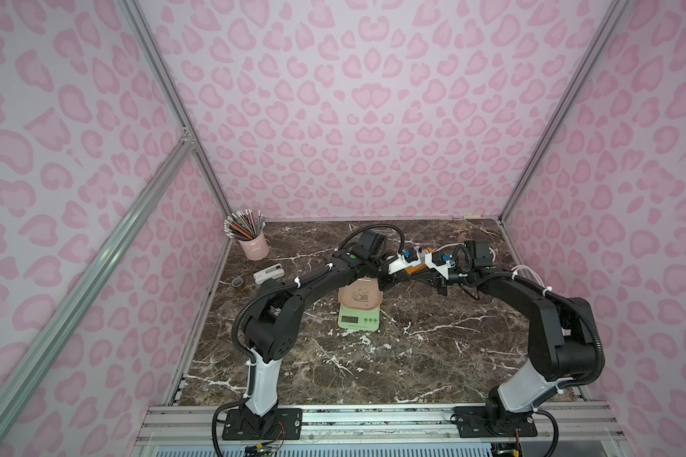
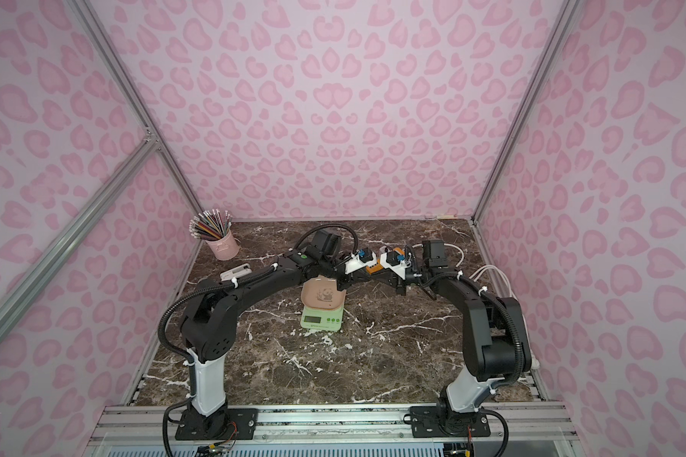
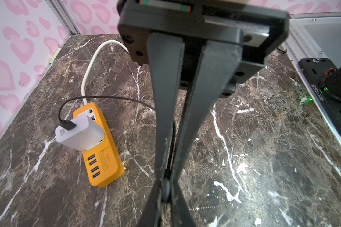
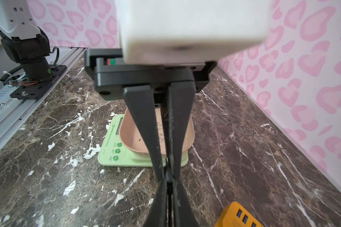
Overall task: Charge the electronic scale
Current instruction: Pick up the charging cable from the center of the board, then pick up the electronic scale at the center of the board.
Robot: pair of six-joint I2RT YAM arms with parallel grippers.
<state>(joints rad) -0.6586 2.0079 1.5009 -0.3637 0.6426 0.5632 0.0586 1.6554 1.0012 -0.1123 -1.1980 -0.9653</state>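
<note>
Pale green electronic scale (image 1: 359, 318), beige panda tray on top: stands flat on the marble worktop (image 1: 373, 364) between the two arms, on the near side of both wrists in both top views. No lead is seen entering it.

Supply side: white cube charger (image 3: 79, 133) seated in the orange power strip (image 3: 102, 157); black cable (image 3: 106, 97) plugged into the charger and looping away toward the left fingers.

Step in hand, by judgement: handing the free end of the cable from the left gripper to the right. The mains end looks done and the scale end is not yet connected.

Next move calls for finding the scale's port, which is not visible in any view, squaring the plug to it, and pushing in without sliding the light scale.

Left end effector (image 3: 166, 182): fingers drawn to a narrow gap, with the black cable running down between them and pinched at the tips.

Right end effector (image 4: 168, 176): fingers pressed together, hanging above the worktop just short of the scale's edge. Whether the tips also nip the cable cannot be told.
</note>
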